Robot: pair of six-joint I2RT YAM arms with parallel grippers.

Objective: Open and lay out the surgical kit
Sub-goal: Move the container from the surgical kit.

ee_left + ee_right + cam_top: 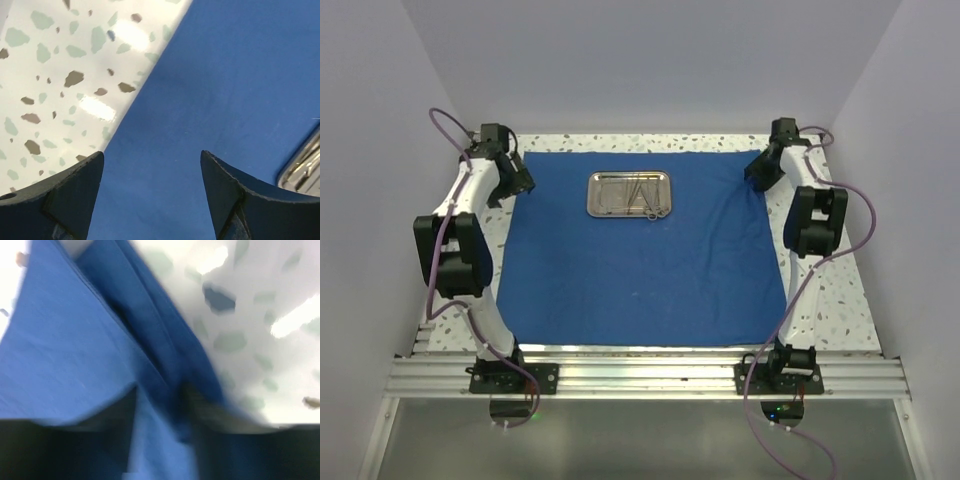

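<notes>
Around the steel tray, largest item first:

1. Table [840, 300]: white terrazzo top with grey-green flecks, showing on the far, left and right sides of the tray beyond the cloth.
2. Royal-blue cloth wrap [640, 280]: opened to a large sheet under the tray, which sits toward the far edge. It lies flat left of and nearer than the tray. To the right of the tray, creases run toward the far right corner.
3. Left gripper [518, 178]: left of the tray, over the sheet's far left corner. Jaws wide apart, nothing between them, with flat cloth and its edge below.
4. Right gripper [762, 168]: right of the tray, at the creased corner. Its wrist view is blurred; a raised fold of cloth [150, 340] runs in between the fingers. Whether they pinch it or stand loose of it cannot be told.
5. Steel tray [630, 175]: shiny, rectangular, resting flat.
6. Ring-handled scissors [656, 208]: in the tray's right half, with thin tweezers [635, 190] beside them, toward the middle.

Step in hand, as judged: flattening the corner right of the tray. To do it well, draw the fold outward and away from the tray, low and slow, so the sheet does not drag the tray. Let go only once the creases lie down.

Markings: no brand, label or writing readable on any item.
</notes>
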